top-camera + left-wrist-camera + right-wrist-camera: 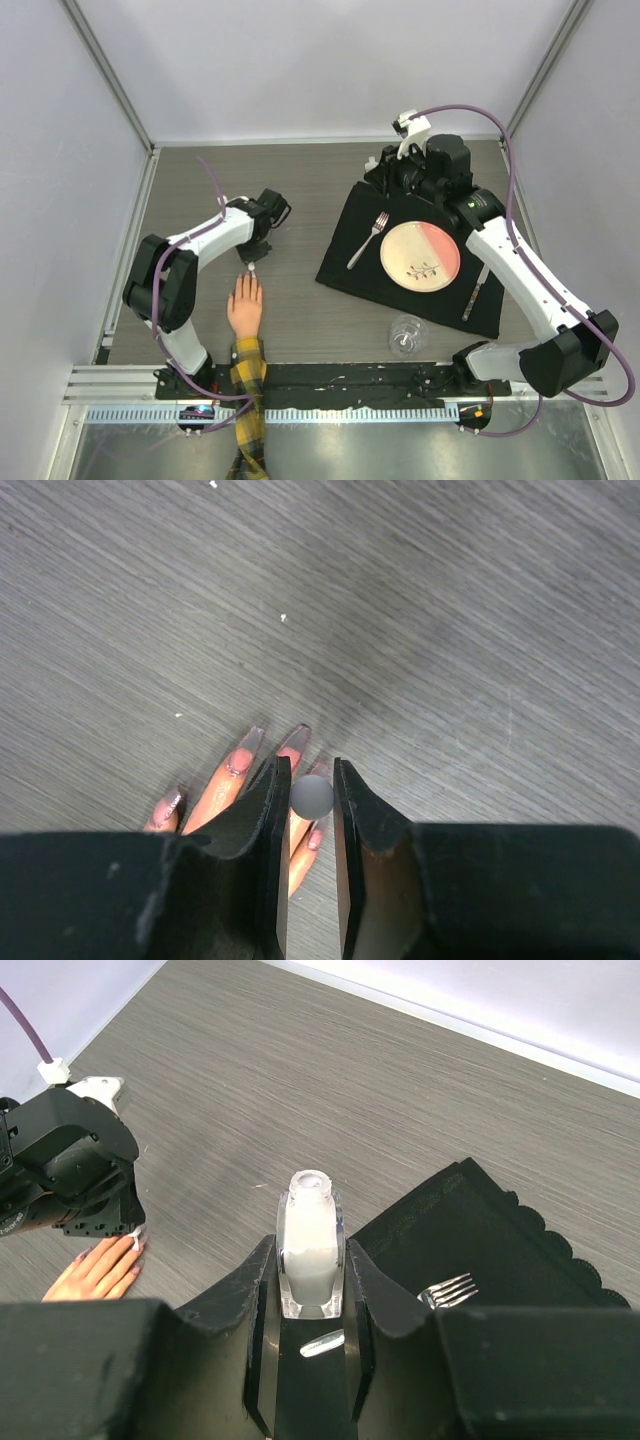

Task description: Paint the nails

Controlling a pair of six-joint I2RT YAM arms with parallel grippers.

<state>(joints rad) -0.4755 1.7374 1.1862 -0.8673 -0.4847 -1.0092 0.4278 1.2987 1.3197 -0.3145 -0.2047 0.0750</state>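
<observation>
A peach fake hand (244, 305) with a yellow-and-black plaid sleeve (250, 385) lies palm down near the front left. Its long pale nails (249, 741) show in the left wrist view, pinkish and glossy. My left gripper (252, 262) is shut on the polish brush, whose round grey cap (312, 796) sits between the jaws right over the fingertips; the bristles are hidden. My right gripper (310, 1245) is shut on an open bottle of white nail polish (312, 1260) and holds it upright at the far edge of the black mat. The hand also shows in the right wrist view (98, 1268).
A black placemat (350, 255) at right carries a pink-and-cream plate (420, 252), a fork (368, 240) and a knife (476, 285). A clear glass (407, 333) stands at the mat's near edge. White walls close in the grey table (300, 180).
</observation>
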